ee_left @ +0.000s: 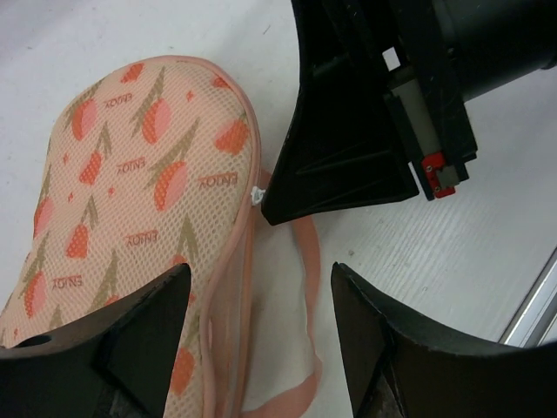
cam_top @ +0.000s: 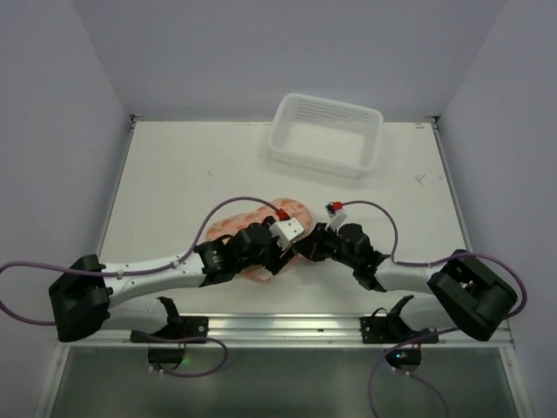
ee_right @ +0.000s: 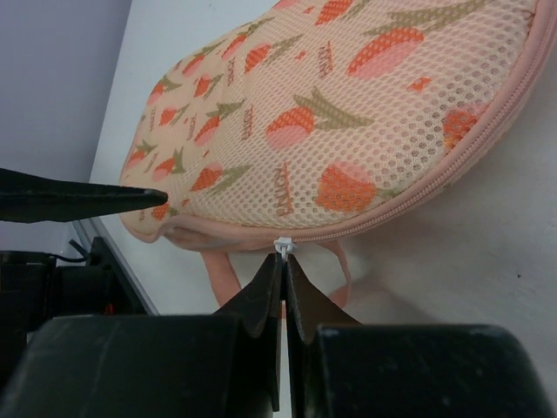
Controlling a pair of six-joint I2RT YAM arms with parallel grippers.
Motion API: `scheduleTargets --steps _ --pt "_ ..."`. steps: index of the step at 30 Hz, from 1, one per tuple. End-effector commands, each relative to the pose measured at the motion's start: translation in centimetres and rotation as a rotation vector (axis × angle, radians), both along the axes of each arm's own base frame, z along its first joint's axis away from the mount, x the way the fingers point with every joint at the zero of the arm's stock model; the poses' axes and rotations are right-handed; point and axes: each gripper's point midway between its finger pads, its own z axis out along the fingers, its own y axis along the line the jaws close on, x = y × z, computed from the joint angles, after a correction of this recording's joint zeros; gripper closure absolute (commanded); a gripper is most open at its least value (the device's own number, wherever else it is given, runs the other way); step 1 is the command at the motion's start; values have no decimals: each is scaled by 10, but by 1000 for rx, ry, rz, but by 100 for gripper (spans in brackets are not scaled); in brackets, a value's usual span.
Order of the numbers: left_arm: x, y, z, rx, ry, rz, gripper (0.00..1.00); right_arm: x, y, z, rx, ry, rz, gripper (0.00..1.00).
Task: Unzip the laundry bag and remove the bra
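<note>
Right tool (ee_right: pixel 285 259) tight on zipper pull (ee_right: pixel 284 246) of laundry bag (ee_right: pixel 331 113), left tool (ee_left: pixel 257 270) agape, white table (cam_top: pixel 191 165), lavender walls (cam_top: pixel 261 52).

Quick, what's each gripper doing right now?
Left gripper: open over the bag edge, holding nothing.
Right gripper: closed on the zipper pull.

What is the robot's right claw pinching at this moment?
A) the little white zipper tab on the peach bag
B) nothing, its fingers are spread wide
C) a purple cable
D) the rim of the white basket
A: the right wrist view shows the right gripper with fingers shut together on the white zipper tab at the seam of the laundry bag; the basket sits far off, untouched.
</note>
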Motion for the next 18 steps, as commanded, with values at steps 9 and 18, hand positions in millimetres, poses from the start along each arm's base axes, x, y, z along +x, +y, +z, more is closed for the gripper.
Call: scheduleTargets --steps 9,18 --pt "-2 -3 -13 20 -51 -68 32 -2 -2 40 98 -108 -20 100" --pt "21 1 -6 40 -155 25 32 -13 7 52 131 -133 30 100"
